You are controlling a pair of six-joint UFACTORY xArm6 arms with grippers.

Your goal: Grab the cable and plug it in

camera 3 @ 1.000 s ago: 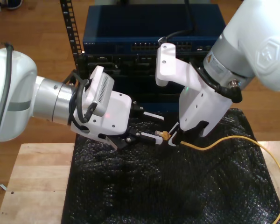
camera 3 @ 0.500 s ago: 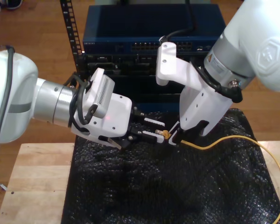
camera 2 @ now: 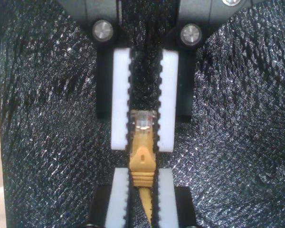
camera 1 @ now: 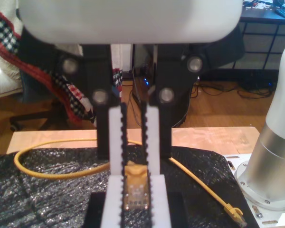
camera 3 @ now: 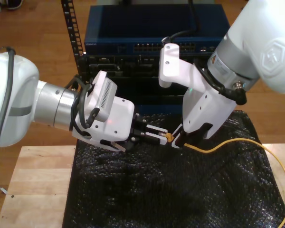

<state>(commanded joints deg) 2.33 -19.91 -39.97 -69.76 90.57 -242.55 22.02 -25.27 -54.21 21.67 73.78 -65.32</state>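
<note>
The yellow cable (camera 3: 237, 140) trails across the black mat toward the exterior view's right. My second gripper (camera 2: 141, 172), pointing down from the exterior view's right (camera 3: 178, 140), is shut on the cable's yellow boot (camera 2: 142, 161). The clear plug (camera 2: 143, 121) sticks out past its fingers. My first gripper (camera 3: 160, 135) reaches in level from the exterior view's left. Its white pads (camera 2: 121, 99) stand on either side of the plug's tip with only a thin gap. The first wrist view looks at the plug (camera 1: 135, 187) head-on, with the cable (camera 1: 47, 172) looping behind.
A blue network switch (camera 3: 156, 42) with a row of ports sits in the rack behind the grippers. The black bubble-wrap mat (camera 3: 156, 194) covers the wooden table (camera 3: 33, 190). The cable's other plug (camera 1: 233, 212) lies near an arm base (camera 1: 275, 161).
My first gripper has moved toward the plug and its fingers have narrowed around the tip. My second gripper and the cable have stayed in place.
</note>
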